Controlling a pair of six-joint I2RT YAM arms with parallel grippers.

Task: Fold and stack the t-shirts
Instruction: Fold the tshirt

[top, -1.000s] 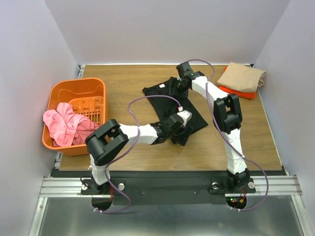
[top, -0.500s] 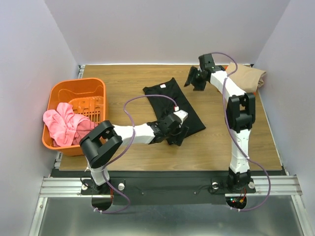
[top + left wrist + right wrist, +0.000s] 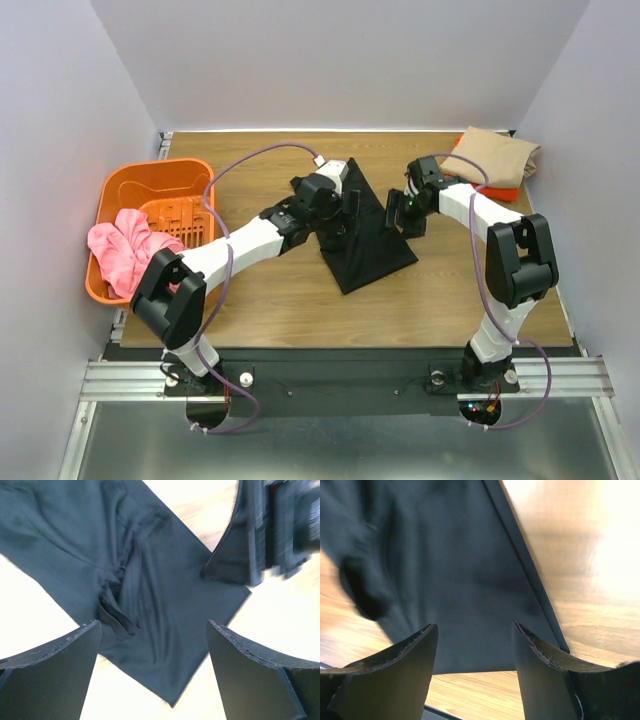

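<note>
Surface: a brown table with a wood-grain top; most of what shows is bare board.
Room: plain pale walls stand at the far edge and at both sides, closing the table on three sides.
Near edge: a grey metal rail runs across under the two arm bases, and a dull metal sheet lies below it.
Left side: an orange plastic basket stands at the left edge of the table, with a pink cloth lying in it and over its left rim.
Black t-shirt: it lies flat near the middle of the table, a little toward the far side, folded to a narrow shape with one corner pointing to the near edge. Some creases show in the left wrist view.
Tan t-shirt: folded, in the far right corner, on top of the orange one.
Orange t-shirt: only its near edge shows from under the tan one.
Left gripper: it hangs over the far part of the black t-shirt; its fingers stand wide apart, with nothing between them.
Right gripper: it is at the right edge of the black t-shirt, between that shirt and the stack in the corner. In its own view the fingers are apart, the black cloth lies beyond them, and they hold nothing.
Light: bright patches fall on the wood in both wrist views.
</note>
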